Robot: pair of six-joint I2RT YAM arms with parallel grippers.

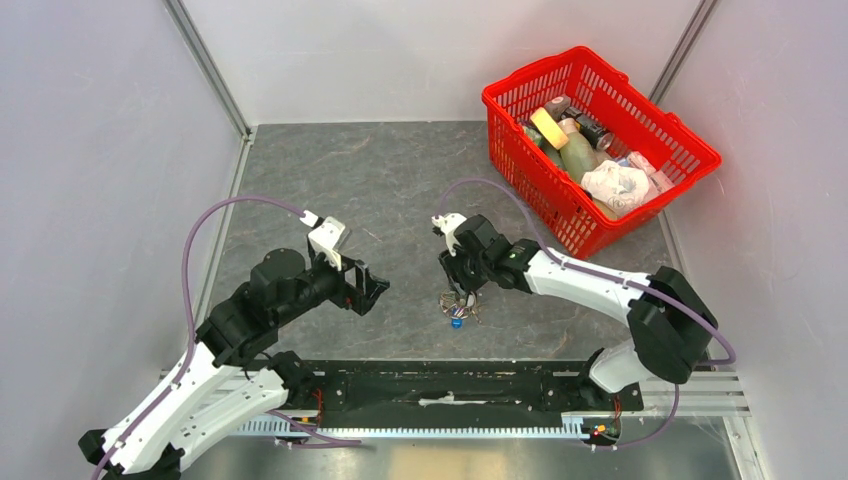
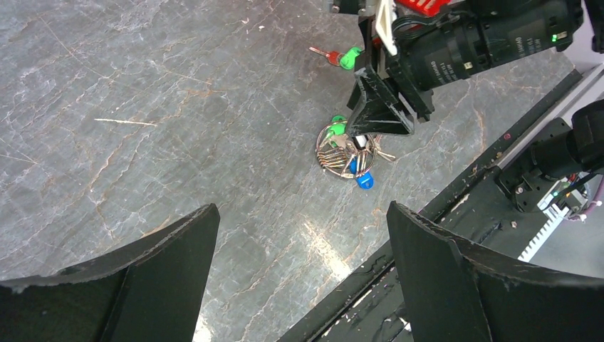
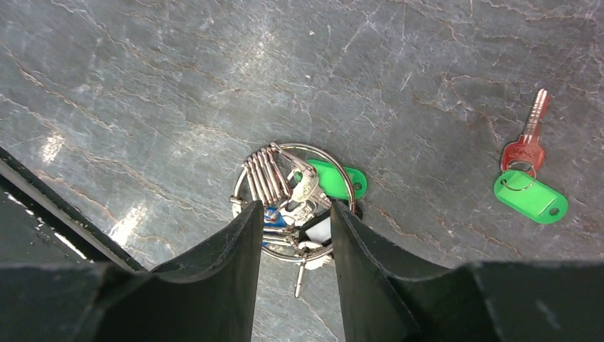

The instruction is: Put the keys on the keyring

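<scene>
Silver keys (image 3: pixel 267 174) lie bunched with the keyring (image 3: pixel 313 147), flat on the grey stone-look table (image 1: pixel 330 180), near its front edge. My right gripper (image 3: pixel 294 210) stands low over the bunch, its fingers narrow on either side of the near part; I cannot tell whether they pinch it. A loose red key (image 3: pixel 526 146) with a green tag (image 3: pixel 530 197) lies apart. My left gripper (image 2: pixel 303 210) hovers nearby, fingers spread wide.

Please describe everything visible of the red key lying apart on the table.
The red key is small, seemingly metal, with a slim blade and broader head. A thin wire loop through the head joins it to a bright green plastic tag. It lies flat on the grey marbled table, nothing else touching it.
</scene>
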